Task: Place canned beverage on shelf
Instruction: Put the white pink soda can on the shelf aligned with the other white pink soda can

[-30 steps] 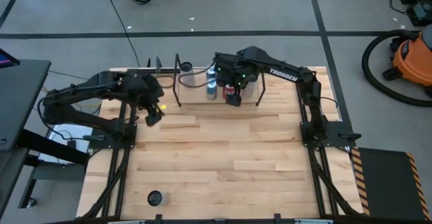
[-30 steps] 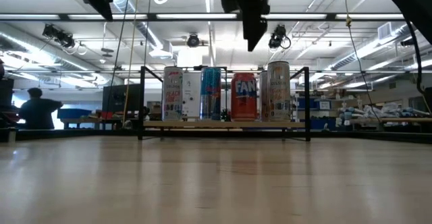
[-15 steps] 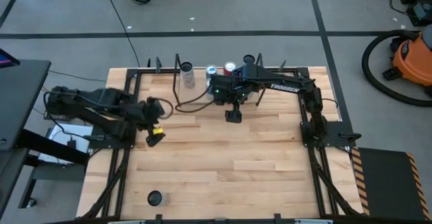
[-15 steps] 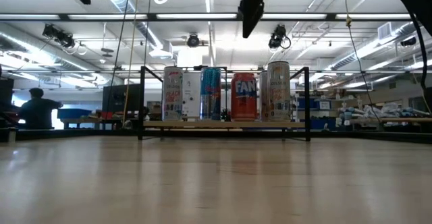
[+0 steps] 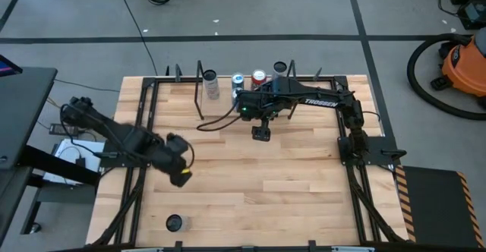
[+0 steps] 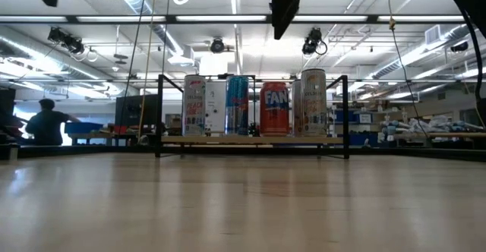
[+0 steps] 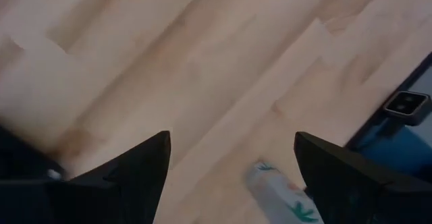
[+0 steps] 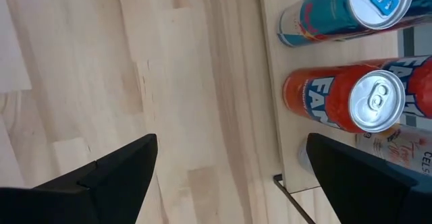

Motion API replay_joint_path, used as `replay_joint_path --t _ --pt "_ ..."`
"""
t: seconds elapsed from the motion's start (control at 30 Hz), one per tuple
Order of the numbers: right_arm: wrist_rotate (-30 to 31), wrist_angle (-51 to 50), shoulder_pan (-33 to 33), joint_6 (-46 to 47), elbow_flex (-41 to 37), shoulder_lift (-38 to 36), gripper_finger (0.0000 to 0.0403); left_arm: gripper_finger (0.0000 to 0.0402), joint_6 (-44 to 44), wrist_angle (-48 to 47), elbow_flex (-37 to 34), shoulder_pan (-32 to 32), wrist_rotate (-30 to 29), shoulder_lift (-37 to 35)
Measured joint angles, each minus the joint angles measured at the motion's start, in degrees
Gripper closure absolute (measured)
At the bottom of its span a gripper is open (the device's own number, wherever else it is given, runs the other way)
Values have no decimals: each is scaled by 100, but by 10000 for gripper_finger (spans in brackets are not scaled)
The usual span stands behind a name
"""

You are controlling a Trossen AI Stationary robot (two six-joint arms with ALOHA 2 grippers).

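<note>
R gripper [image 5: 261, 133] fingers apart, just off shelf [image 6: 254, 140] front edge; L gripper [image 5: 181, 177] fingers apart over open table [image 5: 288, 184].

At least six cans [image 6: 255, 104] stand upright in two rows on the shelf [image 6: 253, 140] at the table's far edge; another can [image 5: 175, 222] sits near its front-left corner.

At least six cans [image 6: 254, 104] fill most of the shelf [image 6: 253, 140]; bare tabletop [image 5: 288, 168] in front is wide open.

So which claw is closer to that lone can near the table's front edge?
The left claw: it hangs over open table, nearer to that lone can. The right claw is far off by the shelf.
</note>
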Motion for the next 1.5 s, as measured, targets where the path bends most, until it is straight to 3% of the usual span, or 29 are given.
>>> replay_joint_path --t 0.67,1.07,1.5 --pt "-4 -2 34 -44 0 0 13 86 -3487 1185 0 -1922 10 1172" --pt "-46 -2 33 -49 0 0 13 86 -4376 1772 7 -2376 95 1760" --pt "-50 35 33 -141 0 0 13 86 -4663 2475 17 -2494 230 2042"
